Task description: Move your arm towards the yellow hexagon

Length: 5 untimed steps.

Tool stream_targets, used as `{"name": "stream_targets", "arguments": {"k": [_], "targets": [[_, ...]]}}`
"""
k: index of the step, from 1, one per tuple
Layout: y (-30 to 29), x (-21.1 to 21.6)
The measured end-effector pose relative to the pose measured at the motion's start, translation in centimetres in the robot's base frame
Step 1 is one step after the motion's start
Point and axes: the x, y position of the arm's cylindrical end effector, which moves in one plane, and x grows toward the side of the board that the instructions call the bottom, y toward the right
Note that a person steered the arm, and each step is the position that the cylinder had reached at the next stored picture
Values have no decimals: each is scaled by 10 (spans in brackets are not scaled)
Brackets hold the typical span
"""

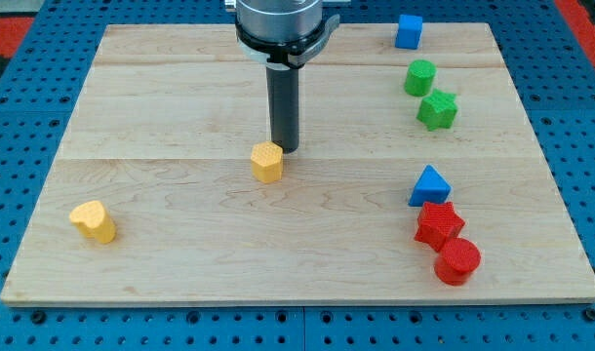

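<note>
The small yellow hexagon block (266, 162) sits near the middle of the wooden board (180, 107). My tip (285, 149), a bare rod holding nothing, stands just beyond it to the right. Overshooting risks shoving the hexagon nearer and leftward.

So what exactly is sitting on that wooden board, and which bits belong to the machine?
yellow hexagon: one, yellow, board centre
yellow heart-like block: one, yellow, view's lower left
blue cube: one, blue, view's top right
green cylinder: one, green, below the cube
green star: one, green, just below the cylinder
blue triangle: one, blue, right side
red star: one, red, under the triangle
red cylinder: one, red, view's lower right
wooden board: one, pale wood
my tip: one, dark rod end, just above-right of the hexagon
</note>
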Motion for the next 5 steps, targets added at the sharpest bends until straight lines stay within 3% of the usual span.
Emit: {"name": "stream_targets", "arguments": {"k": [2,4,5], "targets": [[11,17],[67,10],[67,36]]}}
